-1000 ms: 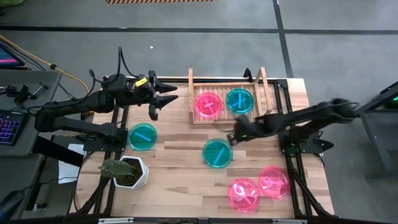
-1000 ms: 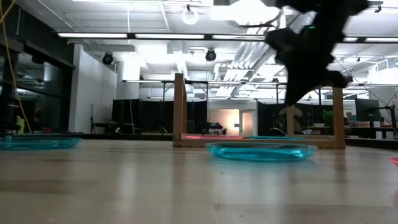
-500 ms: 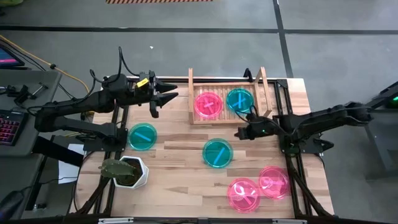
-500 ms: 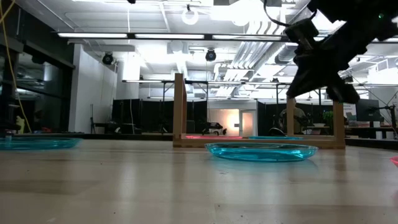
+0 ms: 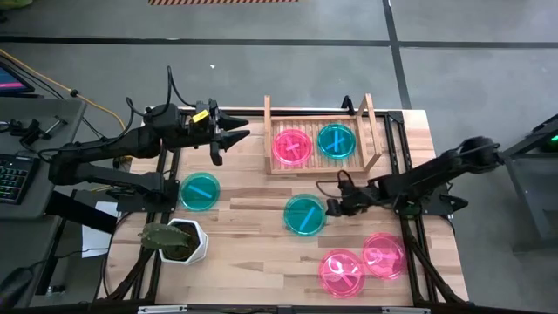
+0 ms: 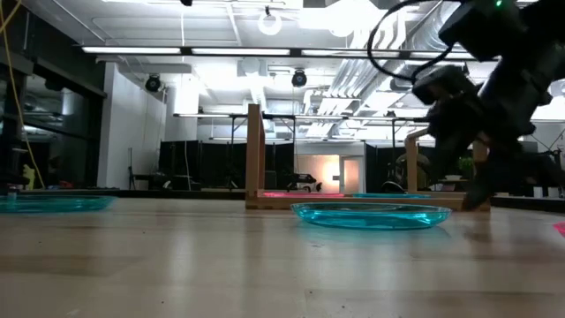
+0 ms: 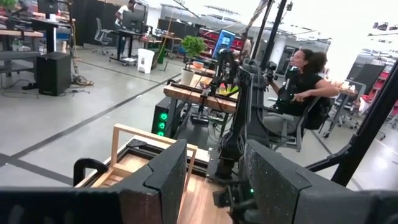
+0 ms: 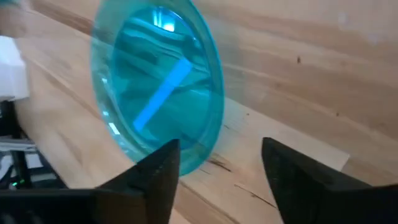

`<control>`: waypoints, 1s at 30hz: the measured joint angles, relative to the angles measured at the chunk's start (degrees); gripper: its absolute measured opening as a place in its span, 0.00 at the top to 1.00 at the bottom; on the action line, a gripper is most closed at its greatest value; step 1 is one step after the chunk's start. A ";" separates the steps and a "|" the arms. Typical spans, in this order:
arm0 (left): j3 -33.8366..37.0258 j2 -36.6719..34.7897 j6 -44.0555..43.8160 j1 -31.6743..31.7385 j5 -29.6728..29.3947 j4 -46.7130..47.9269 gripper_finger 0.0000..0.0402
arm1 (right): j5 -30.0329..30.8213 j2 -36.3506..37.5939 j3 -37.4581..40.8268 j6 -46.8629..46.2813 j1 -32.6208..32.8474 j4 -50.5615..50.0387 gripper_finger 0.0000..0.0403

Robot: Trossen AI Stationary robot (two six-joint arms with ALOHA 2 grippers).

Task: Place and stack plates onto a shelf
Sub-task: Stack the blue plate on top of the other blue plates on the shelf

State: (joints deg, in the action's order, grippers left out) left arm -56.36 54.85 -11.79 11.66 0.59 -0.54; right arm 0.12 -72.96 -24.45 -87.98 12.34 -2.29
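Plates: three teal [image 5: 304, 214], three pink [image 5: 342, 271], two on shelf [image 5: 272, 164]; both end effectors [image 5: 329, 208] spread, empty.

The right gripper [image 5: 330, 208] sits just beside the middle plate [image 5: 304, 214], with the shelf [image 5: 366, 112] behind it holding two plates [image 5: 292, 146]. Two more plates [image 5: 342, 271] lie nearer the table's front edge, and a plant pot [image 5: 177, 240] stands well off past the middle plate

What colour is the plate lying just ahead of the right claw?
Teal-blue: the round translucent plastic plate with a blue strip of tape; clearest in the right wrist view.
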 joint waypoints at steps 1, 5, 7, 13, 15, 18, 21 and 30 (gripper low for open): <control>0.00 0.00 0.00 0.00 -0.01 0.01 0.62 | 0.07 -1.47 0.00 -0.74 0.36 1.36 0.45; 0.00 0.00 0.00 0.00 0.01 0.82 0.62 | 0.40 -7.64 -0.02 -3.44 1.22 8.75 0.42; 0.00 0.00 0.00 0.00 0.03 1.43 0.62 | 0.92 -10.49 -0.24 -4.81 1.32 13.54 0.42; 0.00 0.00 -0.02 0.00 0.10 4.20 0.62 | 4.36 -17.00 -0.66 -9.97 1.42 20.69 0.47; 0.00 0.00 -0.02 0.00 0.12 4.93 0.62 | 5.33 -18.25 -0.72 -11.02 1.44 21.34 0.51; 0.01 0.00 -0.02 0.00 0.12 5.46 0.62 | 5.69 -19.53 -0.74 -11.13 1.33 21.50 0.66; 0.00 0.00 -0.02 0.00 0.12 5.44 0.62 | 6.87 -19.91 -0.72 -10.83 1.37 20.63 0.90; 0.04 -1.37 0.90 0.00 0.07 4.41 0.62 | 12.93 -9.27 -0.15 -7.40 0.76 18.35 1.00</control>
State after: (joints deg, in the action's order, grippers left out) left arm -56.31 53.48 -10.89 11.66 0.66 3.87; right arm 13.05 -82.22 -24.59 -95.39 13.10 16.06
